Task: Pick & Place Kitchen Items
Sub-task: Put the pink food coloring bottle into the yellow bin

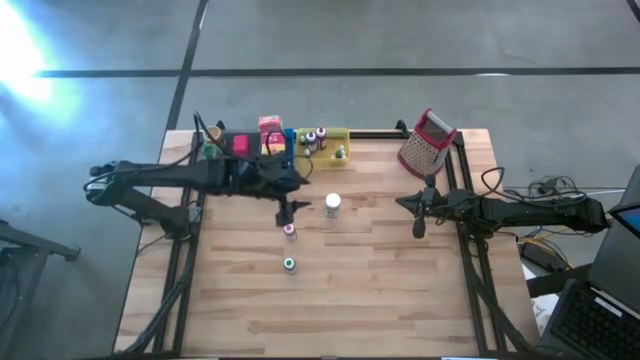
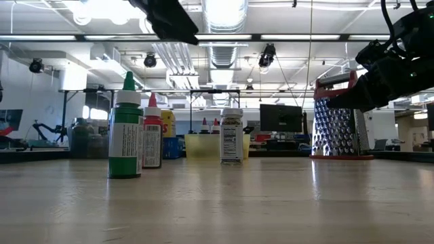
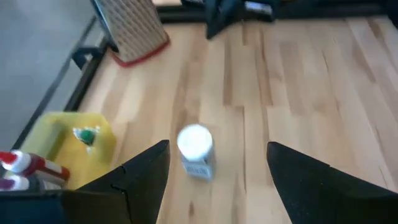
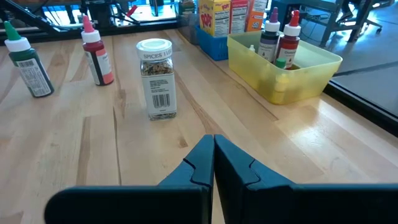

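A spice jar with a white cap (image 1: 332, 205) stands upright on the wood table; it also shows in the left wrist view (image 3: 196, 150) and the right wrist view (image 4: 155, 78). A pink-capped bottle (image 1: 289, 231) and a green-capped bottle (image 1: 289, 264) stand nearer the near edge. My left gripper (image 1: 293, 210) (image 3: 217, 148) hovers open just left of the jar, raised off the table and touching nothing. My right gripper (image 1: 418, 218) (image 4: 213, 155) is shut and empty, to the right of the jar.
At the far edge sit a yellow tray (image 1: 330, 135) holding small bottles, a blue tray (image 1: 288, 140) and red and pink boxes (image 1: 240, 143). A metal grater with a red handle (image 1: 428, 143) stands far right. Bare wood lies toward the near edge.
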